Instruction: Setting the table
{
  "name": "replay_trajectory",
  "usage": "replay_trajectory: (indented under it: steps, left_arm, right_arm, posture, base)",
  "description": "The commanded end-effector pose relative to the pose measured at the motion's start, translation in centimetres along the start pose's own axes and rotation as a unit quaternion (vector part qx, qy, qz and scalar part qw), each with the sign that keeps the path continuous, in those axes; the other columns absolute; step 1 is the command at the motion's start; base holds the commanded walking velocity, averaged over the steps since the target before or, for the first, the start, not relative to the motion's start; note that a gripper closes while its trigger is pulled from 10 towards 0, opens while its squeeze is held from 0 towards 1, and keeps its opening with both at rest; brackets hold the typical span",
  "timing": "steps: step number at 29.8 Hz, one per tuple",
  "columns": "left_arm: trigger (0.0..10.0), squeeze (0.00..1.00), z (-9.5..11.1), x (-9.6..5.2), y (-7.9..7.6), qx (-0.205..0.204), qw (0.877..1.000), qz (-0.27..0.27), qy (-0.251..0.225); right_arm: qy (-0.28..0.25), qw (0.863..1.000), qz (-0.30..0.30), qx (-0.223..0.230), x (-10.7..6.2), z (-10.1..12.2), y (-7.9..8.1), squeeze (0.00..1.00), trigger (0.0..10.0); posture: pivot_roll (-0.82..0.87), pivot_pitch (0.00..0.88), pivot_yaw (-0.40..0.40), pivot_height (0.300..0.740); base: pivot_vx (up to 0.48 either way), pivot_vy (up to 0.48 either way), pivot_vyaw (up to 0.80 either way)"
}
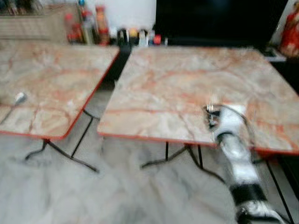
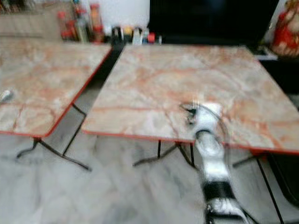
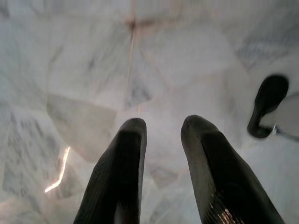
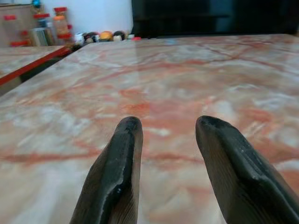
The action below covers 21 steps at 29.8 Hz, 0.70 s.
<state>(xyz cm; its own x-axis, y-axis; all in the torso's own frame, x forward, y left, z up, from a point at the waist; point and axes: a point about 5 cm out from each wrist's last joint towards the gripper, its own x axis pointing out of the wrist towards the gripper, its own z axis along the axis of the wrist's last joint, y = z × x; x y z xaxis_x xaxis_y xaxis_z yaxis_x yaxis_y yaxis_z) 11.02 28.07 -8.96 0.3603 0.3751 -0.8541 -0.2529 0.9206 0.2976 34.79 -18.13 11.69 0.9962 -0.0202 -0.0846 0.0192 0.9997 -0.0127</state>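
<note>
The right gripper (image 4: 163, 140) hovers low over the near edge of the right-hand marble table (image 1: 196, 79), fingers apart and holding nothing. The left gripper (image 3: 161, 140) hangs over the pale floor (image 3: 93, 70), fingers likewise parted. At the left edge of the frame a spoon (image 1: 16, 101) lies on the left table (image 1: 56, 74), well apart from both grippers, bowl toward the upper right, handle running lower left. Blurred jars (image 1: 88, 23) stand at upper left.

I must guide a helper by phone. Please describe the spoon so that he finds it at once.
Two marble-patterned tables with red edges stand side by side. On the left table, near its front-right corner, lies the spoon, its silver bowl pointing away from the robot. It is the lone item on that tabletop; the bottles stand behind, further back.
</note>
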Motion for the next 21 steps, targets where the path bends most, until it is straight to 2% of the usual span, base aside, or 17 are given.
replay_trajectory:
  steps: [1, 11, 15, 16, 18, 21]
  left_arm:
    - [10.0, 0.0, 0.7, 0.1, -0.5, 0.008, 1.0, -0.007, -0.012]
    - [10.0, 0.0, 0.7, 0.1, -0.5, 0.008, 1.0, -0.007, -0.012]
    - [10.0, 0.0, 0.9, 0.1, -0.5, 0.007, 1.0, -0.006, -0.016]
    - [10.0, 0.0, 0.9, 0.1, -0.5, 0.007, 1.0, -0.008, -0.017]
    - [10.0, 0.0, 0.9, 0.1, -0.5, 0.007, 1.0, -0.008, -0.017]
    - [10.0, 0.0, 0.9, 0.1, -0.5, 0.008, 1.0, -0.009, -0.016]
  right_arm:
    - [0.0, 1.0, -0.029, -0.004, -0.3, 0.0, -2.1, 0.0, 10.0]
    - [0.004, 1.0, -0.027, -0.004, -0.3, 0.0, -2.0, 0.0, 10.0]
    - [0.019, 0.999, -0.026, -0.007, -0.5, -0.2, -1.7, 0.0, 10.0]
    - [0.043, 0.998, -0.038, -0.025, -0.8, -0.4, -1.7, 0.0, 10.0]
    - [0.055, 0.997, -0.046, -0.033, -0.9, -0.4, -1.7, 0.0, 10.0]
    - [0.067, 0.996, -0.053, -0.033, -1.8, 0.8, -1.0, 0.0, 10.0]
  posture:
    - [0.0, 0.0, 0.002, 0.732]
    - [0.0, 0.0, 0.0, 0.732]
    - [0.0, 0.0, -0.001, 0.732]
    - [0.0, 0.0, -0.002, 0.732]
    - [0.0, 0.0, -0.002, 0.732]
    - [-0.01, 0.0, 0.002, 0.732]
  base:
    - [0.345, 0.0, 0.0]
    - [0.345, 0.0, 0.0]
    - [0.0, 0.0, 0.0]
    - [0.0, 0.0, 0.0]
    - [0.0, 0.0, 0.0]
    - [0.0, 0.0, 0.0]
